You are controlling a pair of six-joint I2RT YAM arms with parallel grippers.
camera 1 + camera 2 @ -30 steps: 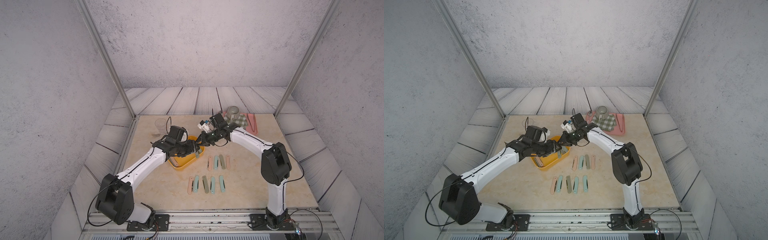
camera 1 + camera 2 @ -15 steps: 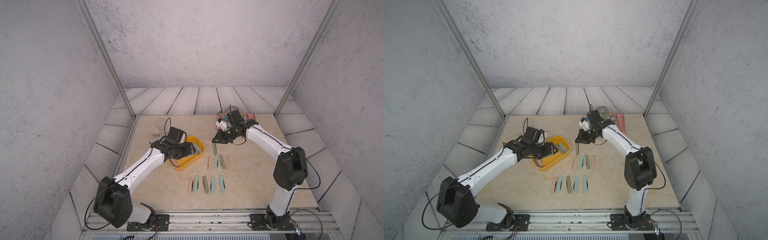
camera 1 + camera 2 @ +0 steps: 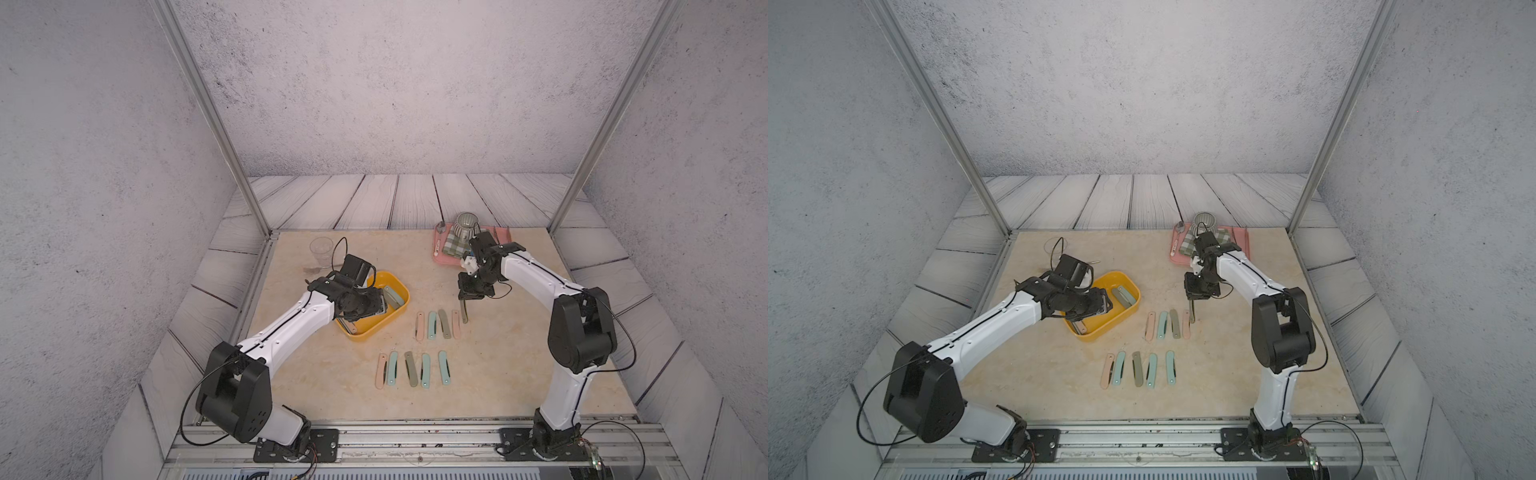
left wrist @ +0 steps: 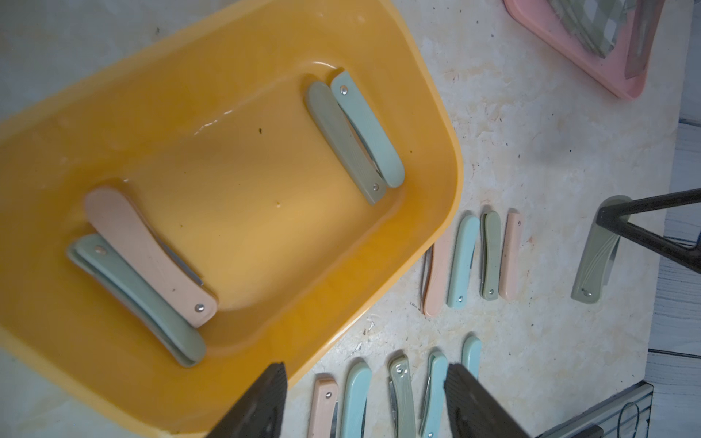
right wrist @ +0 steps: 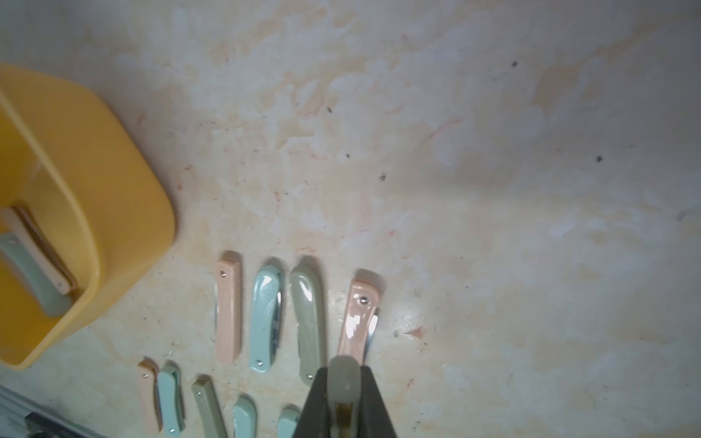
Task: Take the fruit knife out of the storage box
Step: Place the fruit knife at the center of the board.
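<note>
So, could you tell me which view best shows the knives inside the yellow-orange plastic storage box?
The left wrist view looks into the yellow-orange plastic storage box: a peach knife atop green ones, plus a separate green pair. Both top views show mainly that pair, the left arm hiding others; the right wrist view glimpses one end.

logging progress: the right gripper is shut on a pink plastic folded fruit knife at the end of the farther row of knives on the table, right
Only the colour is wrong: the folded plastic fruit knife in the right gripper is olive-green, not pink, as the right wrist view shows. The rest holds.
</note>
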